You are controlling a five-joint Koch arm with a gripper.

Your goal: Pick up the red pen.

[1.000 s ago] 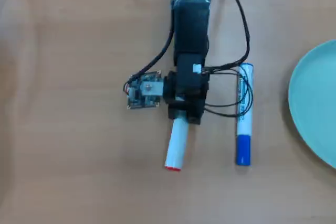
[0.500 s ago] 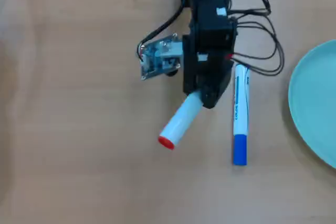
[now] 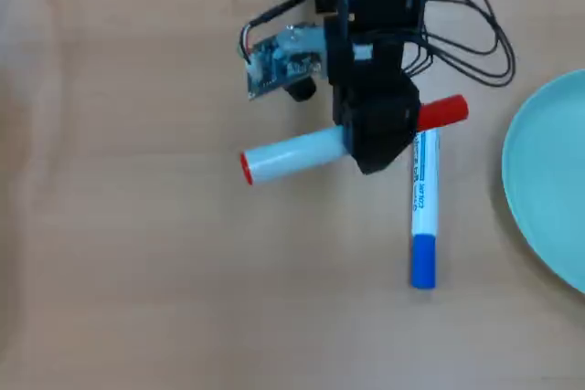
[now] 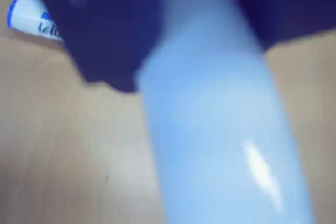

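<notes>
My fingers (image 3: pixel 379 139) are clamped on the red pen (image 3: pixel 292 154), carrying it crosswise above the tabletop (image 3: pixel 137 271); the lift looks underway, next just a steady hold.

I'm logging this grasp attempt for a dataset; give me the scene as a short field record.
held item: red pen, lying roughly level, red cap sticking out on the right in the overhead view
gripper: shut on the pen's barrel
blue marker: lying on the table, cap toward the bottom of the overhead view
plate: right edge, pale teal
</notes>
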